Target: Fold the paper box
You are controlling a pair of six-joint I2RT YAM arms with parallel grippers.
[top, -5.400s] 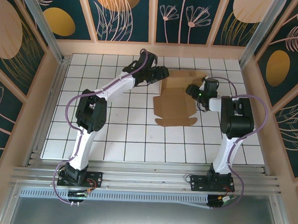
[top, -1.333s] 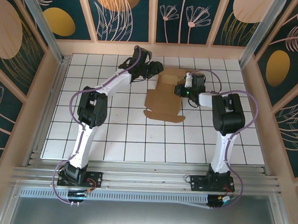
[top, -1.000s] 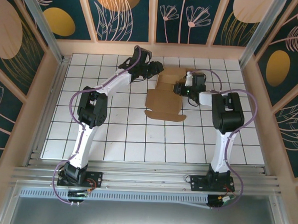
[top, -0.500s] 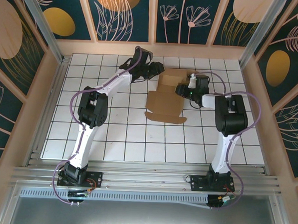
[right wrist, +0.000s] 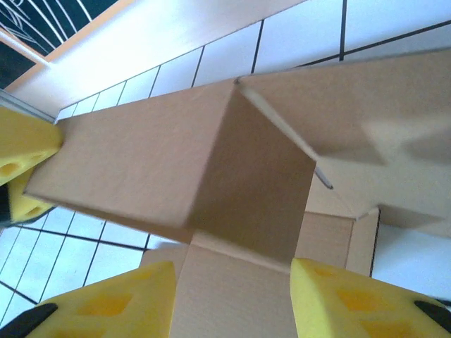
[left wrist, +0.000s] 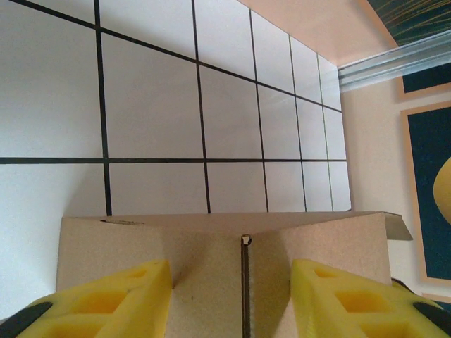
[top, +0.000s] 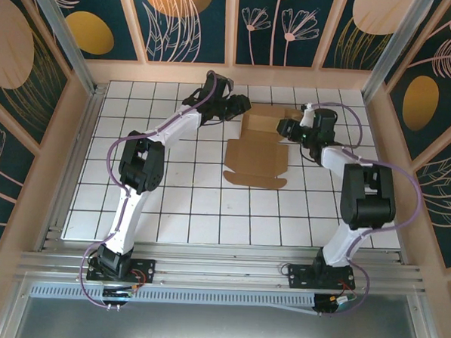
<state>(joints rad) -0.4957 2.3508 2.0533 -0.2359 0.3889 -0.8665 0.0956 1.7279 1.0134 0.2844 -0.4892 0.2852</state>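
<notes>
Brown cardboard die-cut paper box [top: 258,154] lies partly folded on white gridded table [top: 171,204], far centre, far flaps lifted | left gripper [top: 242,106] at its far-left corner, yellow fingers [left wrist: 120,303] apart, clamping nothing | right gripper [top: 285,128] at far-right flap, jaws apart

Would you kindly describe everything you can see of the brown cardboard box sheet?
The plain brown cardboard die-cut sheet lies far back on the white gridded table, partly folded: near panel flat with edge tabs, far part raised into walls with a folded corner flap. Matte, unmarked, slit at creases. The open left hand is at its far left corner, the open right hand at its far right; contact is unclear.
</notes>
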